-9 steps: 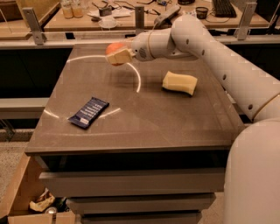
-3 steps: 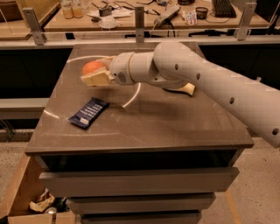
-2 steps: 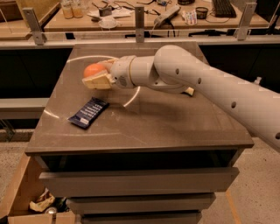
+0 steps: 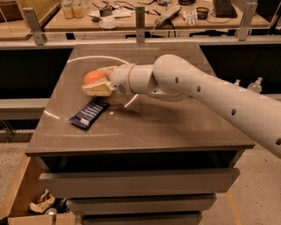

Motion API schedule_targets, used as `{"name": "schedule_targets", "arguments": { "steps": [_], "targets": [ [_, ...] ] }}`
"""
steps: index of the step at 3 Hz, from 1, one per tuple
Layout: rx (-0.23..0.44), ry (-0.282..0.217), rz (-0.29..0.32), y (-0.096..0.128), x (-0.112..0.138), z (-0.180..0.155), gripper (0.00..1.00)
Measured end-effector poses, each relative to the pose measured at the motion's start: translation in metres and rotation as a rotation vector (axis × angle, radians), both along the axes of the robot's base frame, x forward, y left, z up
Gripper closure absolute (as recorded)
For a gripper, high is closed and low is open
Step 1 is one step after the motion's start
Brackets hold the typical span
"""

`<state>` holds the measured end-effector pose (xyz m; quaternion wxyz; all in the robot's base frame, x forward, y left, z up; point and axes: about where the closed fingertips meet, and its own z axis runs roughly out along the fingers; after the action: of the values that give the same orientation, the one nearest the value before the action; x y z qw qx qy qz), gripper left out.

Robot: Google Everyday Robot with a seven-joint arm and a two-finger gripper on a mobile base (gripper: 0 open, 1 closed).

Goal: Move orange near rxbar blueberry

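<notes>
The pale hand (image 4: 97, 84) grips the round, smooth orange fruit (image 4: 92, 77) just behind the flat navy-wrapped snack bar (image 4: 89, 113) on the grey-brown tabletop (image 4: 175, 127). It seems to hang slightly above the surface, though height is hard to judge; let go there, the fruit could roll off the nearby edge.

A robotics lab or workshop: a white robot arm (image 4: 210, 94) reaches across a grey-brown table (image 4: 184, 127) set on wide drawers (image 4: 136, 181). Its gripper (image 4: 95, 82) is over the table's left side, clasped around an orange (image 4: 92, 77). Behind, a wooden workbench (image 4: 57, 24) is strewn with cables (image 4: 164, 15), a keyboard (image 4: 225, 8) and jars (image 4: 72, 9). Metal posts (image 4: 139, 18) stand between bench and table. A cardboard box (image 4: 15, 197) sits on the speckled floor (image 4: 259, 193).
</notes>
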<state>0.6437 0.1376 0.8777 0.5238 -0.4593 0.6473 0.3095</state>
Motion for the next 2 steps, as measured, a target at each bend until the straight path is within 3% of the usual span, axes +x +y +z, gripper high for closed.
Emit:
{"name": "schedule_targets", "arguments": {
  "steps": [2],
  "targets": [
    [-0.005,-0.022,-0.004,0.0022,0.0018,-0.015,0.35]
  ]
}}
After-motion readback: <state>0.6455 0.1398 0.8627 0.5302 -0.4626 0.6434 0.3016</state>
